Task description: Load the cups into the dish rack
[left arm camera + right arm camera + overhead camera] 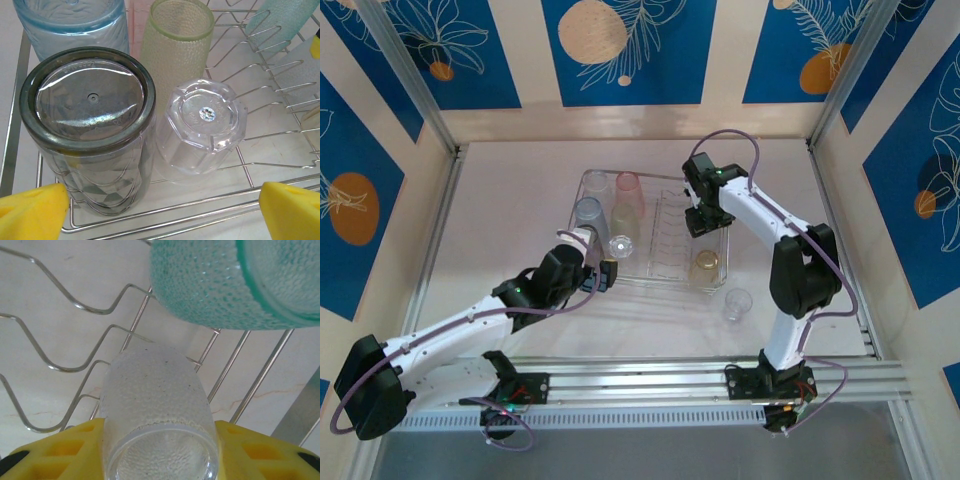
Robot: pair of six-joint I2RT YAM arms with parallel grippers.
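Seating frosted cup (157, 415), lower centre, among dish rack (665, 240) prongs with right gripper (160, 455) clamped around it, left gripper (160, 210) wide; probably needs lowering, then release.

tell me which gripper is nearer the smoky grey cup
Left. The left gripper hangs close by the smoky grey cup; the right gripper is across the dish rack.

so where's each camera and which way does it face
top external: above and behind, facing down at the dish rack; both arms.
left wrist: down onto the smoky grey cup and clear cup; yellow fingertips below.
right wrist: down onto a frosted cup between yellow fingers.
shared: both wrist views catch the teal cup.
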